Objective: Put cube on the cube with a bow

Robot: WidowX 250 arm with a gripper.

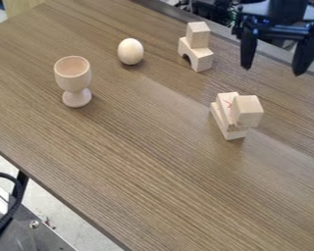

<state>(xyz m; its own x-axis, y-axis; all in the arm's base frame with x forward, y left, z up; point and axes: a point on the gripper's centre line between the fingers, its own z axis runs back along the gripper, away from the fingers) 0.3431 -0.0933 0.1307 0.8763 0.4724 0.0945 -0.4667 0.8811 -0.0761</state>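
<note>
Bench [140, 162] lies beneath, and over its far right edge hangs the black gripper [272, 70], its jaws spread wide with nothing between them. As we look, the stack of flat blocks [225, 121] lies nearer the camera and a little left of the jaws, with the near cube [248, 112] on its right-hand end. Left of the jaws sits the arched block [200, 58], bearing the far cube [198, 34]. We take the arch for the bow, so that cube is the target and the near cube has still to go on it. For the near cube, we should bring the jaws toward the camera and slightly left before lowering them.
</note>
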